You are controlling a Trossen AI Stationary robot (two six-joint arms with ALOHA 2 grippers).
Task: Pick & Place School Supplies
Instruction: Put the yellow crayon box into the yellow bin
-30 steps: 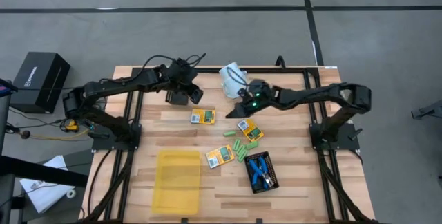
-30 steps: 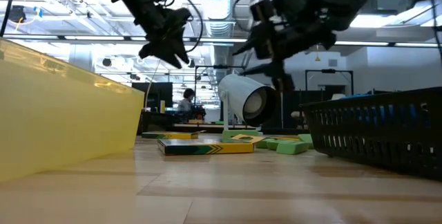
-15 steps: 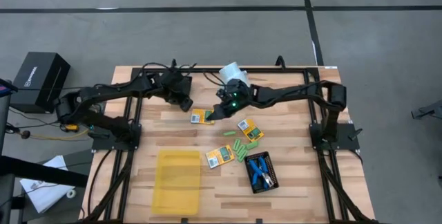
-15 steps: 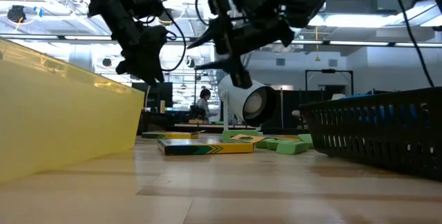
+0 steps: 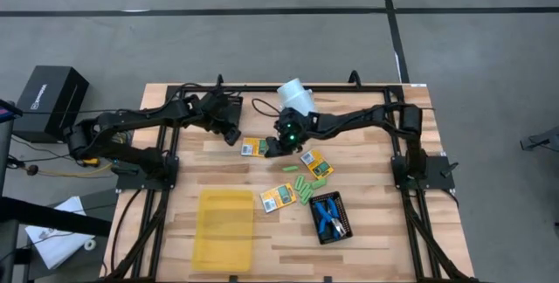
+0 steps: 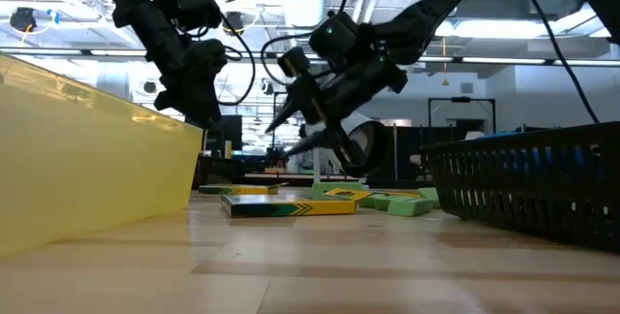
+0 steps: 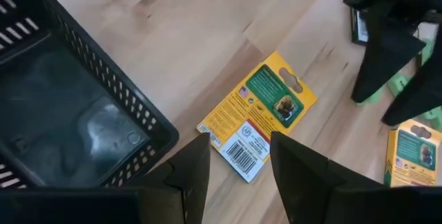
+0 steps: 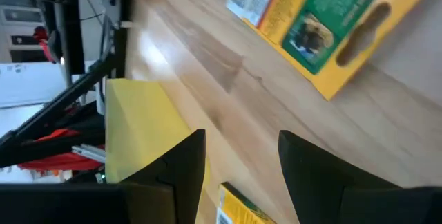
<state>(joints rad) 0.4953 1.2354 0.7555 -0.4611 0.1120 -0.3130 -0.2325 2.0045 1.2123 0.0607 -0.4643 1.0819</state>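
A flat orange-yellow box (image 5: 254, 147) with a green mark lies on the wooden table between my two grippers. My left gripper (image 5: 233, 134) hangs open just to its left, above the table, and the box (image 7: 259, 117) shows beyond its fingers. My right gripper (image 5: 270, 148) hovers open at the box's right end, pointing slantwise down, with the box (image 8: 324, 16) ahead of its fingers. Two more boxes (image 5: 316, 164) (image 5: 278, 197) and light-green pieces (image 5: 302, 188) lie flat farther toward the near right. Blue-handled tools (image 5: 327, 216) lie in a black mesh tray (image 5: 343, 228).
A second black mesh tray (image 7: 69, 106) sits under and beside my left gripper. The yellow tray (image 5: 225, 226) stands at the near left. A white cup (image 5: 295, 95) lies on its side behind my right arm. Bare wood shows along the near edge.
My right gripper has swung toward the table's left edge and sunk, tipping further down, until it hovers at the orange box's right end. My left gripper has sunk a little toward the near edge, then kept still. Both stay open. No object has moved.
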